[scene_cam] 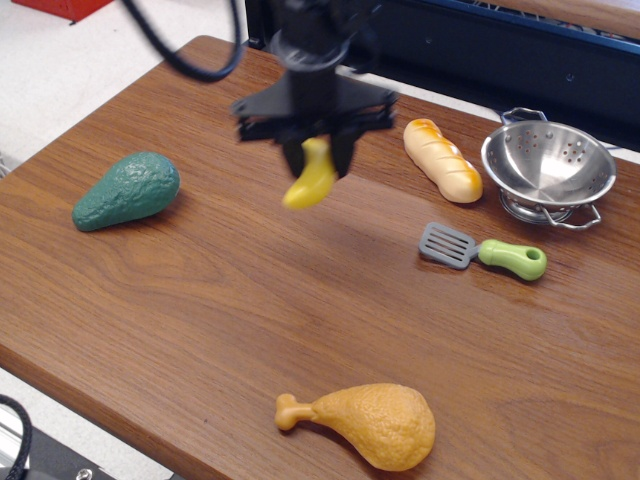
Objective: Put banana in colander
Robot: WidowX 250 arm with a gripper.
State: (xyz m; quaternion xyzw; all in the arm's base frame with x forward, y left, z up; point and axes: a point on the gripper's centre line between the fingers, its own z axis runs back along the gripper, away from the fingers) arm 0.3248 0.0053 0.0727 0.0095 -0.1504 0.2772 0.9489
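Above the table, upper middle of the frame: the banana (pixel 311 177) hangs clamped in the gripper (pixel 318 155).

The yellow banana is held by its upper end between the black fingers, its lower tip pointing down and to the left, clear of the wooden table (pixel 250 290), with a soft shadow on the wood below and to the right of it. The gripper and arm above it are blurred. To the right lies the tan bread loaf (pixel 442 159), and beyond that, near the right edge, stands the steel colander (pixel 547 170), upright, well apart from the banana. Just below the loaf rests a spatula (pixel 484 251) with a grey blade and green handle. A green avocado (pixel 126 190) lies at the left, and an orange drumstick (pixel 366 424) at the bottom centre.
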